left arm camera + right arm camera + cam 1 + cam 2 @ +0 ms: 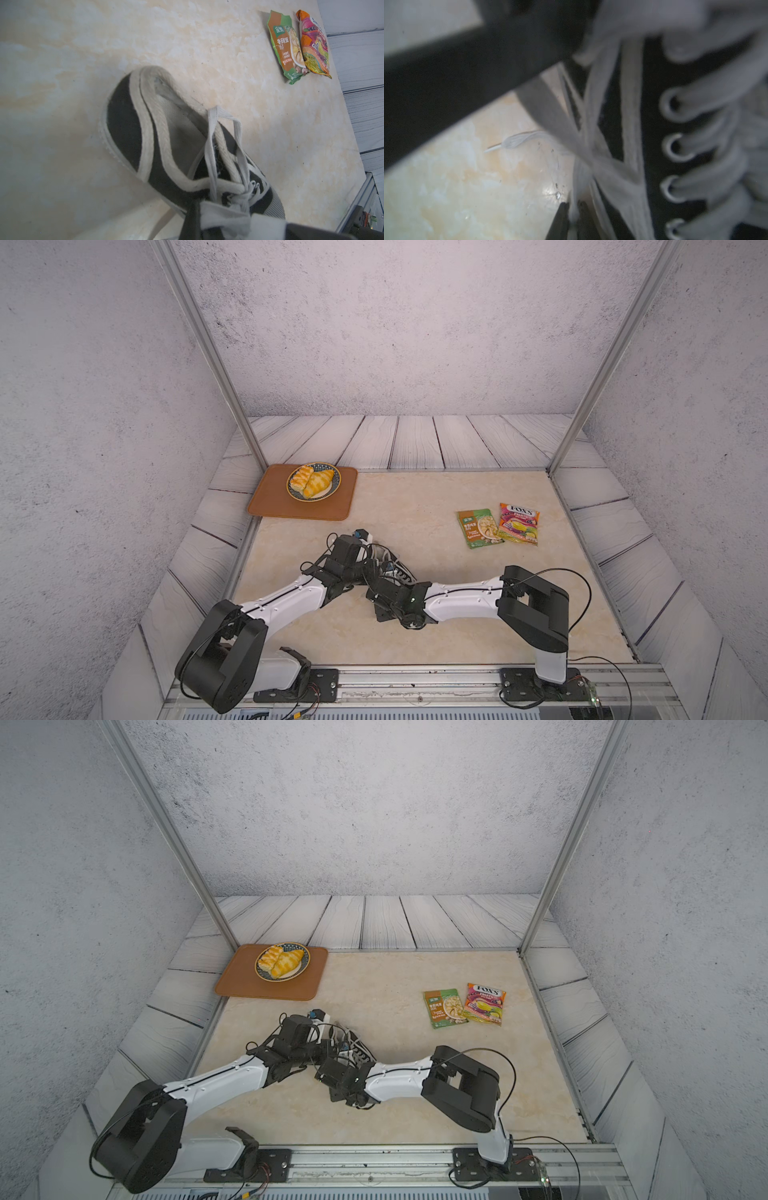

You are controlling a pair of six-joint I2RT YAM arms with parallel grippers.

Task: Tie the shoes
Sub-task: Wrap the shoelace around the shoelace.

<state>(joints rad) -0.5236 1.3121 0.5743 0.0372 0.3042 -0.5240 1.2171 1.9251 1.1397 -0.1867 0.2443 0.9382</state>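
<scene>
The shoe [124, 124] is a black canvas sneaker with a white sole, lying on the marble table. In both top views it is mostly hidden under my two wrists, with only a strip of eyelets [402, 573] showing. My left gripper [224, 222] is shut on a flat white lace [212, 145] beside the lace crossing. My right gripper [573, 209] is closing on another strand of lace just off the shoe's side, its dark fingertips [563, 209] on either side of it close to the table. A loose lace end [512, 142] lies on the table nearby. Both grippers meet over the shoe [360, 1051].
A brown tray [270, 506] at the back left carries a plate [332, 489] of pastries. A green packet [480, 528] and a pink sweets packet [519, 523] lie at the right. Metal frame posts [249, 435] stand at the table's far corners.
</scene>
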